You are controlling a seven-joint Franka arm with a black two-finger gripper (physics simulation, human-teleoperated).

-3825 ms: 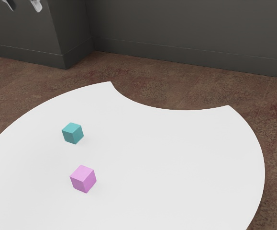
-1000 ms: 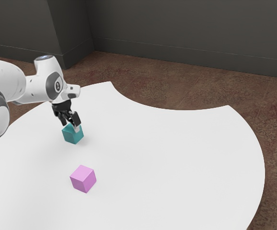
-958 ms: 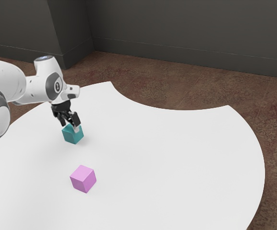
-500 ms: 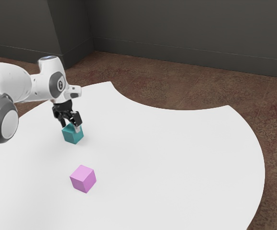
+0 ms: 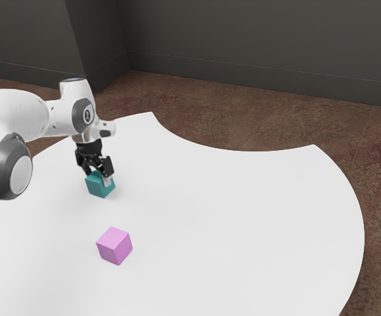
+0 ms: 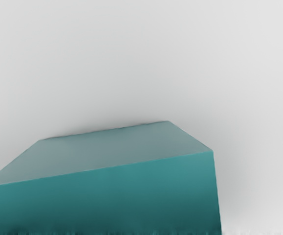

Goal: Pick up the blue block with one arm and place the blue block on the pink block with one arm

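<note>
The blue block [image 5: 101, 187], teal in colour, rests on the white table [image 5: 243, 217] toward the exterior view's left. My gripper [image 5: 99, 174] hangs straight down over it. It is open, with its black fingers reaching down around the block's top edges. In the wrist view the blue block [image 6: 107, 186] looms large and close just under my hand, showing its top face and one side. The pink block [image 5: 114, 245] sits alone on the table, nearer the front edge than the blue one and well apart from my gripper.
The table is round with a curved notch cut from its far edge [image 5: 229, 146]. Brown carpet [image 5: 256, 112] surrounds it, and a dark wall with a pillar [image 5: 91, 46] stands behind. My white arm [image 5: 19, 131] comes in from the exterior view's left.
My arm came down from the upper left onto the blue block. Over the last second the elbow swung and the hand edged slightly right. Both blocks stayed put.
</note>
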